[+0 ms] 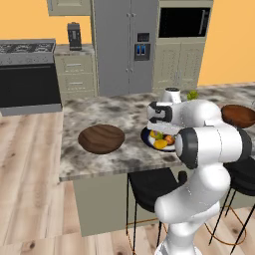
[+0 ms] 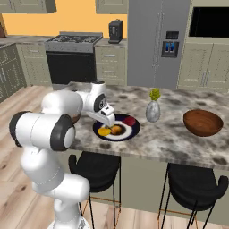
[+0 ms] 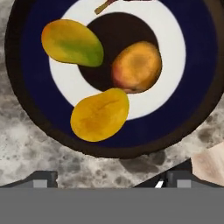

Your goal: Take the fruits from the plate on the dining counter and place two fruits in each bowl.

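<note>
Now the fingers (image 3: pixel 105 177) hang released above the yellow fruit (image 3: pixel 99 114), lying slantwise on the plate (image 3: pixel 30 87).

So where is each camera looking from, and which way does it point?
Left base view: behind the arm on its left, facing the dining counter; white arm at lower right.
Right base view: behind on its right, same counter; arm at lower left, gripper over the plate.
Hand view: on the hand, looking down at the plate with the yellow fruit and orange fruit; open jaws' tips at bottom.
Both base views share the plate and fridge.
</note>
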Robot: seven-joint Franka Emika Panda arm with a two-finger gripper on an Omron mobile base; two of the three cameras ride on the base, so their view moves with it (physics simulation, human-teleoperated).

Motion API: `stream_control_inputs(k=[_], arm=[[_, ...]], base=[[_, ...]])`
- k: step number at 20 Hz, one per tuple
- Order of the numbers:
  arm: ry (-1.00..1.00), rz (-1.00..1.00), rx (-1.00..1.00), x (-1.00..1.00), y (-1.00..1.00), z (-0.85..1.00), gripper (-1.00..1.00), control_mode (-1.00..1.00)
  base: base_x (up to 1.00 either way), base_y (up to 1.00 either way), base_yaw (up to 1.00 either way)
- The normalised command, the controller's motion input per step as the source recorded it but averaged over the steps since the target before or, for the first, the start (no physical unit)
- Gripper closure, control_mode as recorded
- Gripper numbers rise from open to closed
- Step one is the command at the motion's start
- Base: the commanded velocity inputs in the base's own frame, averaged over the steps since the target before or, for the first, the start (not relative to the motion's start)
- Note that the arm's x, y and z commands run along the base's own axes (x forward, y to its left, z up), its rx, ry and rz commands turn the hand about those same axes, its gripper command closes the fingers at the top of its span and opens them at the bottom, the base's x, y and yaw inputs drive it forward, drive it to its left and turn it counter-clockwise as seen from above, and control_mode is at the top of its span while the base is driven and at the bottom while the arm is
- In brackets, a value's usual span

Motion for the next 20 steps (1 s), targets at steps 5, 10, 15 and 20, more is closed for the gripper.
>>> stream_control_inputs(k=[5, 10, 15, 20], arm=[[0.02, 0.0, 0.0, 0.51, 0.0, -0.45, -1.0, -1.0], [0.0, 0.0, 0.02, 0.38, -0.01, -0.54, -1.0, -1.0], [0.0, -0.02, 0.0, 0.0, 0.0, -0.38, -1.0, -1.0], [0.0, -0.02, 0.0, -0.04, 0.0, -0.19, -1.0, -1.0]], base=[[0.0, 0.0, 0.0], [0.0, 0.0, 0.0], [0.0, 0.0, 0.0], [0.0, 0.0, 0.0]])
